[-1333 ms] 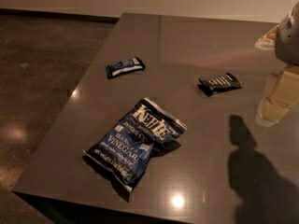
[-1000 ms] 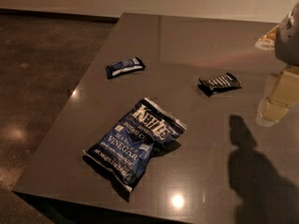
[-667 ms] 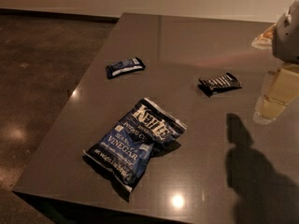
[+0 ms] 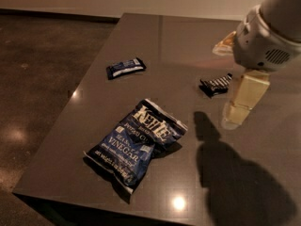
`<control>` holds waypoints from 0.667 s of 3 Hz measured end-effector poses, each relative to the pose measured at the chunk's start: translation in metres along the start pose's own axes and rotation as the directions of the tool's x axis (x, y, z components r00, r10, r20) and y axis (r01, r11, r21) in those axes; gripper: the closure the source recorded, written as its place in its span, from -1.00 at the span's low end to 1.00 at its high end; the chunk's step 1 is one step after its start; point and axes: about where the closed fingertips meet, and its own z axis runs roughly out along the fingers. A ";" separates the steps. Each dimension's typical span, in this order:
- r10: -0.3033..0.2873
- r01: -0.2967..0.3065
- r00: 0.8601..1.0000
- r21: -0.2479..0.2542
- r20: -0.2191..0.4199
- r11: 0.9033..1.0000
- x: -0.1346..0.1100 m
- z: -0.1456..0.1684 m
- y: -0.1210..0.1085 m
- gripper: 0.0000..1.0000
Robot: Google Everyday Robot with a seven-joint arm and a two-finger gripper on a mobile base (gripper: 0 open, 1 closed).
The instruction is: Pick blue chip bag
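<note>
The blue chip bag (image 4: 136, 145) is a large crinkled dark-blue bag with white "Kettle" and "VINEGAR" lettering. It lies flat on the dark grey table (image 4: 183, 41), near the front left. My gripper (image 4: 237, 111) hangs above the table's right side, below a white rounded arm housing (image 4: 263, 36). It is well to the right of the bag, apart from it, and holds nothing that I can see. Its shadow (image 4: 235, 182) falls on the table to the right of the bag.
A small blue-and-white bar wrapper (image 4: 125, 68) lies at the back left of the table. A small black bar wrapper with white stripes (image 4: 215, 84) lies just left of my gripper. The table's left and front edges drop to a dark polished floor (image 4: 42, 79).
My arm has moved a little to the left and further into view. Its shadow has shifted left with it. The bag and both wrappers have not moved.
</note>
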 end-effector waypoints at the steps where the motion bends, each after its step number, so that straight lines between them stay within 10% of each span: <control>1: -0.111 0.113 0.992 -0.047 0.053 0.992 -0.037 0.032 0.018 -1.00; 2: -0.190 0.196 0.978 -0.080 0.081 0.977 -0.062 0.064 0.035 -1.00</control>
